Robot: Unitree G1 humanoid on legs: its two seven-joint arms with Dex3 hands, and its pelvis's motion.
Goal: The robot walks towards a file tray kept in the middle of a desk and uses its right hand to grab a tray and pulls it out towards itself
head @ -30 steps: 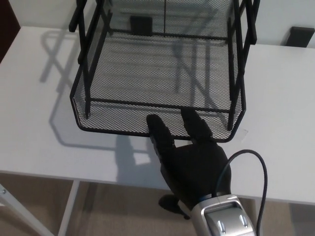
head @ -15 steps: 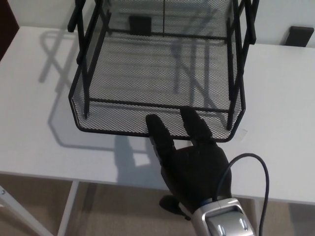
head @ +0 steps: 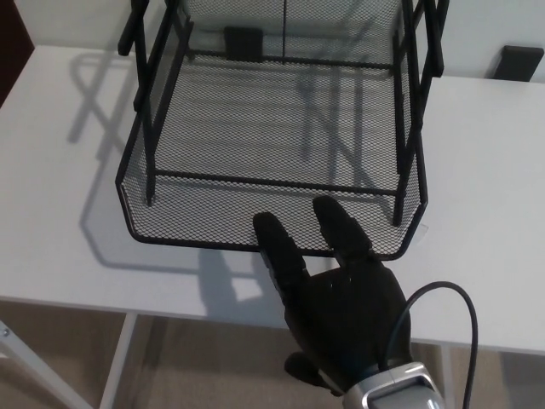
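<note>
A black wire-mesh file tray (head: 196, 240) lies on the white desk (head: 60, 221), slid out from under the black rack frame (head: 146, 102) so that its front rim sits near the desk's front edge. My right hand (head: 341, 298) comes in from the bottom right. Its two fingers (head: 277, 243) are hooked over the middle-right of the tray's front rim, with the thumb low below the desk edge. The hand is open at the tray's rim. My left hand does not show.
The rack's upright posts (head: 409, 111) stand over the tray's sides. Two small black objects (head: 243, 41) (head: 521, 61) sit at the desk's back edge. A black cable (head: 443, 294) loops from my wrist. The desk leg (head: 119, 358) and beige floor show below.
The tray has slid toward me, its front rim now lower in the picture. My right hand has drawn back with it, still on the rim.
</note>
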